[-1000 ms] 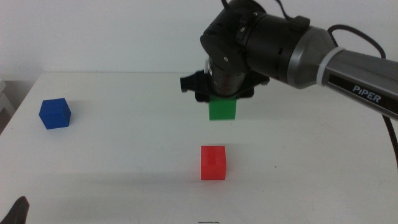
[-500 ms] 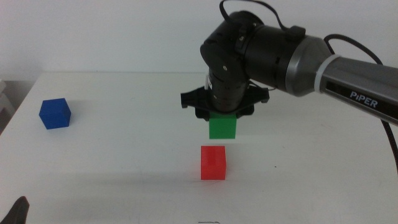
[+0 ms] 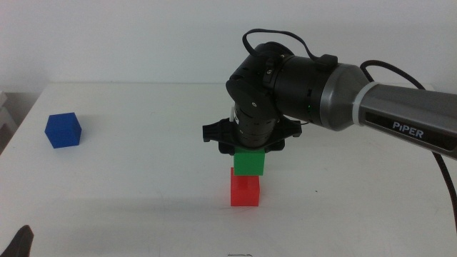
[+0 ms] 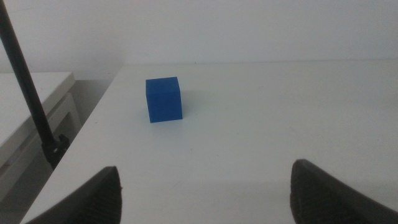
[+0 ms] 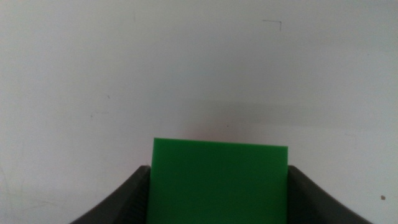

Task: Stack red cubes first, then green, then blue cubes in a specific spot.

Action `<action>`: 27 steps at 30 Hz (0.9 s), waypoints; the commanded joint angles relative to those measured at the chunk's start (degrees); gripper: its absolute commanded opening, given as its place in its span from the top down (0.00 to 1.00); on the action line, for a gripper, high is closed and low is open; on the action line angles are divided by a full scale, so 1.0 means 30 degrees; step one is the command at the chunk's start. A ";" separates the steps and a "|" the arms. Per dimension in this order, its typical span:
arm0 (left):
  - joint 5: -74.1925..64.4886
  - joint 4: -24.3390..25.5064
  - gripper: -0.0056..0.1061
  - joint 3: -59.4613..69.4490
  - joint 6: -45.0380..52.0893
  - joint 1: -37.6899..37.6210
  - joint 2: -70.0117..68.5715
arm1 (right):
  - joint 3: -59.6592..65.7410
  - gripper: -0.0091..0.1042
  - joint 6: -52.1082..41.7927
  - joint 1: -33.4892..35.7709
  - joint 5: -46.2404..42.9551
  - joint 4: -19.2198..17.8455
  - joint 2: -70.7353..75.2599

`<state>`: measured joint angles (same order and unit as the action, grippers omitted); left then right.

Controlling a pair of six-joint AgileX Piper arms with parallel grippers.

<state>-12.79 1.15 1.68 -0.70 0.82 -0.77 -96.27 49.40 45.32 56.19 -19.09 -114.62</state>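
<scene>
At the far left of the white desk the blue cube sits alone, well apart from the other two cubes. The left gripper waits low at the desk's near left corner, its jaws spread wide with nothing between them and the blue cube ahead of it in its wrist view. Near the middle of the desk the red cube rests on the surface. Directly above it is the green cube; whether the two touch cannot be told. The right gripper, reaching in from the right and pointing down, pinches the green cube on both sides.
</scene>
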 commanded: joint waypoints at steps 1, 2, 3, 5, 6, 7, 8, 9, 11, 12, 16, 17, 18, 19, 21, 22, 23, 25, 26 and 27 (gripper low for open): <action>0.1598 -0.0125 0.12 -0.0062 -0.0138 -0.0017 -0.0387 | -0.0445 0.93 0.0054 0.0076 -0.0442 -0.0557 0.1034; 0.1598 -0.0125 0.12 -0.0062 -0.0138 -0.0017 -0.0387 | -0.0432 0.93 0.0054 0.0076 -0.0442 -0.0459 0.0982; 0.1598 -0.0125 0.12 -0.0062 -0.0138 -0.0017 -0.0387 | -0.0415 0.93 0.0054 0.0098 -0.0399 -0.0375 0.0963; 0.1598 -0.0125 0.12 -0.0062 -0.0138 -0.0017 -0.0387 | -0.0336 0.93 0.0054 0.0203 -0.0302 -0.0345 0.0938; 0.1598 -0.0125 0.12 -0.0062 -0.0138 -0.0017 -0.0387 | -0.0266 0.93 0.0063 0.0233 -0.0340 -0.0390 0.0938; 0.1598 -0.0125 0.12 -0.0062 -0.0138 -0.0017 -0.0387 | -0.0186 0.93 0.0118 0.0233 -0.0340 -0.0371 0.0938; 0.1598 -0.0125 0.12 -0.0062 -0.0138 -0.0017 -0.0387 | -0.0111 0.93 0.0119 0.0271 -0.0340 -0.0348 0.0938; 0.1598 -0.0125 0.12 -0.0062 -0.0138 -0.0017 -0.0387 | -0.0061 0.93 0.0119 0.0271 -0.0340 -0.0325 0.0938; 0.1598 -0.0125 0.12 -0.0062 -0.0138 -0.0017 -0.0387 | -0.0011 0.93 0.0158 0.0332 -0.0230 -0.0351 0.0938; 0.1598 -0.0125 0.12 -0.0062 -0.0138 -0.0017 -0.0387 | 0.0105 0.93 0.0293 0.0420 -0.0248 -0.0398 0.0957; 0.1598 -0.0125 0.12 -0.0062 -0.0138 -0.0017 -0.0387 | 0.0323 0.93 0.0639 0.0449 -0.0485 -0.0475 0.0940; 0.1598 -0.0125 0.12 -0.0062 -0.0138 -0.0017 -0.0387 | 0.0399 0.93 0.0653 0.0449 -0.0619 -0.0454 0.0940; 0.1598 -0.0125 0.12 -0.0062 -0.0138 -0.0017 -0.0387 | 0.0505 0.93 0.0709 0.0449 -0.0785 -0.0457 0.0940; 0.1598 -0.0125 0.12 -0.0062 -0.0138 -0.0017 -0.0387 | 0.0631 0.93 0.0708 0.0449 -0.0919 -0.0433 0.0940; 0.1598 -0.0125 0.12 -0.0062 -0.0138 -0.0017 -0.0387 | 0.0879 0.93 0.0746 0.0449 -0.1165 -0.0371 0.0940; 0.1598 -0.0125 0.12 -0.0062 -0.0138 -0.0017 -0.0387 | 0.0916 0.93 0.0769 0.0449 -0.1138 -0.0391 0.0940; 0.1598 -0.0125 0.12 -0.0062 -0.0138 -0.0017 -0.0387 | 0.0916 0.93 0.0769 0.0449 -0.1138 -0.0391 0.0940; 0.1598 -0.0125 0.12 -0.0062 -0.0138 -0.0017 -0.0387 | 0.0916 0.93 0.0769 0.0449 -0.1363 -0.0392 0.0940; 0.1598 -0.0125 0.12 -0.0062 -0.0138 -0.0017 -0.0387 | 0.0916 0.93 0.0769 0.0449 -0.1470 -0.0392 0.0940; 0.1598 -0.0125 0.12 -0.0062 -0.0138 -0.0017 -0.0387 | 0.0916 0.93 0.0769 0.0449 -0.1517 -0.0374 0.0940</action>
<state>-12.79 1.15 1.68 -0.70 0.82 -0.77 -92.80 51.62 46.57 53.28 -19.75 -114.85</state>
